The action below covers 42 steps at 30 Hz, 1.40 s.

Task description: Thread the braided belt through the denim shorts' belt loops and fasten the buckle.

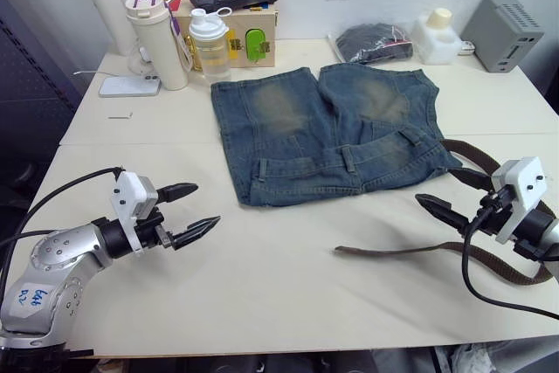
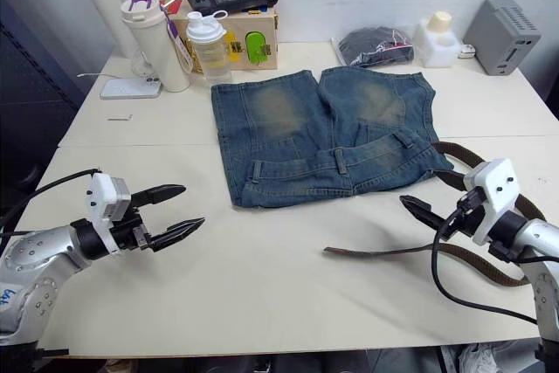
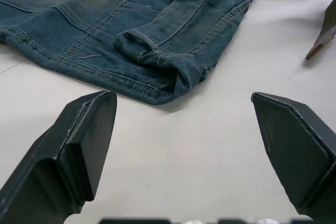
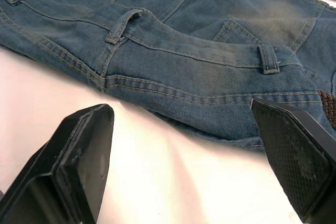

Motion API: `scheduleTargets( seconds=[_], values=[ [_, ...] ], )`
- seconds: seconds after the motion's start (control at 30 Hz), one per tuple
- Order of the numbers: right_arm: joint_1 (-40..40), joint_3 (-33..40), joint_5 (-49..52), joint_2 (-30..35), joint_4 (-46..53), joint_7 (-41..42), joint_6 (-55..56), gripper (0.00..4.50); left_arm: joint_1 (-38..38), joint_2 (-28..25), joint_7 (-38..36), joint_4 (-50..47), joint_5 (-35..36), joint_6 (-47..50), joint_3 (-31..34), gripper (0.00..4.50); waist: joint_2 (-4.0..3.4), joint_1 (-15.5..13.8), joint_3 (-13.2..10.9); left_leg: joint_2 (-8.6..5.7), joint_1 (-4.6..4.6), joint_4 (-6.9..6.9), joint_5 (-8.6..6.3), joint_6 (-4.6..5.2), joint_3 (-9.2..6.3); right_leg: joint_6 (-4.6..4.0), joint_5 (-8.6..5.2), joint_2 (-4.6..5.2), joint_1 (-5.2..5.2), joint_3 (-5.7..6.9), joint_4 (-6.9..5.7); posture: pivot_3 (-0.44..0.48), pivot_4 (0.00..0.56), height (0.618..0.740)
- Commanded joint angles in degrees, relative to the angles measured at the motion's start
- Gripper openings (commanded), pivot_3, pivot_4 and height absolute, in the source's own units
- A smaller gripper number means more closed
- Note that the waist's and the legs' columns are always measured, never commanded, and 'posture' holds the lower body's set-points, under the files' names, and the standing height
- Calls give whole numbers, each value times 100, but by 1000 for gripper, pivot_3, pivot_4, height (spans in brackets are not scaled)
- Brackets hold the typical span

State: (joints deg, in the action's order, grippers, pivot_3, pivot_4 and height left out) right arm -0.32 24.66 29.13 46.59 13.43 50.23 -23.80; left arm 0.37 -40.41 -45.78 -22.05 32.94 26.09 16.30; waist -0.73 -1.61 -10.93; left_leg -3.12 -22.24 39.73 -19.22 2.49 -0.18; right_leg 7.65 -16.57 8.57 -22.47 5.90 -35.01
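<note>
Several bottles [image 1: 188,45], a phone [image 1: 129,86] behind the denim shorts [image 1: 327,133].

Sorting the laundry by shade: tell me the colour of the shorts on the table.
The shorts are faded blue-grey denim with worn tan patches, clearest in the left eye view.

Cream rectangular table [image 1: 262,303] is carrying blue-grey faded denim shorts [image 1: 327,133] lying flat at upper centre. Dark-brown braided belt [image 1: 410,251] is trailing along the right edge, its tip at lower centre. Along the top are standing white bottles [image 1: 157,41], a wooden box [image 1: 253,28], a bagged black bundle [image 1: 371,41] and a grey box [image 1: 507,32].
</note>
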Motion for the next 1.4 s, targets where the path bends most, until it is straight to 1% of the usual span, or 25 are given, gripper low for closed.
scheduleTargets(
  seconds=[0.03,0.1,0.17,0.27,0.33,0.43,0.53,0.6,0.63,0.67,0.77,0.83,0.9,1.0,1.1,1.17,1.27,1.4],
  values=[
    [-88,-179,163,543,351,709,-22,4458,-181,-26,-76,-107,32,-83,-63,4500,0,1,0,0,0,0,0,0,1,0,0,0,0,0,0,0,150,690],
    [-12,-462,222,1057,508,1380,-133,4458,-275,-111,-282,-93,16,-99,-217,4500,-1,-2,0,0,0,0,0,1,0,0,0,0,0,0,0,0,150,690],
    [77,-728,163,1465,592,1851,-153,4458,-345,-177,-448,-94,9,-103,-343,4500,0,2,0,1,0,0,0,1,-1,0,0,1,1,1,2,0,150,690],
    [393,-1253,-508,2124,501,2381,293,4458,-482,-254,-644,-116,28,-89,-495,4500,5,-16,-1,3,-3,1,-2,2,-4,0,0,5,2,0,7,0,150,690],
    [428,-1496,-913,2288,277,2398,619,4458,-552,-273,-712,-132,33,-70,-541,4500,5,-8,-2,4,-4,3,-2,2,-8,0,0,7,5,1,11,0,150,690],
    [296,-1919,-1734,2281,-396,2061,1184,4458,-654,-298,-759,-214,86,4,-599,4500,5,3,-2,4,-2,6,-2,1,-3,0,0,9,5,3,10,0,150,690],
    [296,-2076,-2031,2162,-704,1930,1502,4458,-649,-296,-760,-311,125,67,-630,4500,4,6,-2,3,-3,8,-4,-2,-4,0,0,7,2,3,6,0,150,690],
    [294,-2104,-2084,2060,-759,1840,1591,3963,-632,-293,-755,-348,135,93,-627,4500,11,8,0,9,-2,9,-4,-4,-5,0,0,5,6,6,8,0,150,690],
    [318,-2122,-2128,2003,-770,1784,1647,3824,-623,-288,-748,-373,141,109,-630,4500,18,8,4,14,-2,11,-5,-5,-5,0,0,3,10,7,11,0,150,690],
    [334,-2131,-2162,1964,-778,1753,1686,3324,-618,-283,-744,-391,145,123,-630,4500,26,8,8,18,0,17,-7,-8,-7,0,0,2,15,8,12,0,150,690],
    [402,-2117,-2114,1835,-688,1736,1718,2017,-650,-263,-740,-419,148,160,-657,4500,33,16,11,22,25,25,-13,-18,-20,0,0,2,53,6,34,0,150,690],
    [387,-2116,-2070,1755,-612,1705,1658,1031,-719,-249,-750,-403,141,162,-698,4500,35,18,11,28,57,23,-32,-41,-27,-1,0,-1,93,4,62,0,150,690],
    [379,-2124,-2067,1702,-553,1701,1631,72,-798,-244,-770,-369,140,157,-740,4500,35,19,11,31,74,21,-40,-47,-26,-7,-4,-1,107,1,63,0,150,690],
    [319,-2102,-1965,1558,-398,1639,1609,25,-947,-249,-843,-295,131,125,-824,4500,36,18,12,36,74,21,-40,-47,-27,-14,-8,-3,105,-2,61,0,150,690],
    [272,-1999,-1714,1531,75,1751,1524,25,-1211,-258,-980,-154,111,83,-936,4500,33,21,10,43,74,21,-35,-39,-26,-27,-15,-8,100,0,54,0,150,690],
    [155,-1929,-1560,1598,446,1855,1425,25,-1529,-212,-1078,-10,107,79,-1063,4500,9,7,-3,45,73,20,-35,-39,-26,-32,-19,-9,96,2,47,0,150,690],
    [-174,-1890,-1291,1686,920,1940,1058,25,-2044,-94,-1249,221,47,31,-1366,4500,3,1,-7,45,73,21,-33,-39,-25,-35,-21,-11,92,6,37,0,150,690],
    [-738,-2010,-1057,1729,1360,1961,538,25,-2671,243,-1558,561,-111,-140,-1923,4500,3,-28,-7,43,72,23,-32,-37,-27,-34,-21,-10,95,9,37,0,150,690]
  ],
)
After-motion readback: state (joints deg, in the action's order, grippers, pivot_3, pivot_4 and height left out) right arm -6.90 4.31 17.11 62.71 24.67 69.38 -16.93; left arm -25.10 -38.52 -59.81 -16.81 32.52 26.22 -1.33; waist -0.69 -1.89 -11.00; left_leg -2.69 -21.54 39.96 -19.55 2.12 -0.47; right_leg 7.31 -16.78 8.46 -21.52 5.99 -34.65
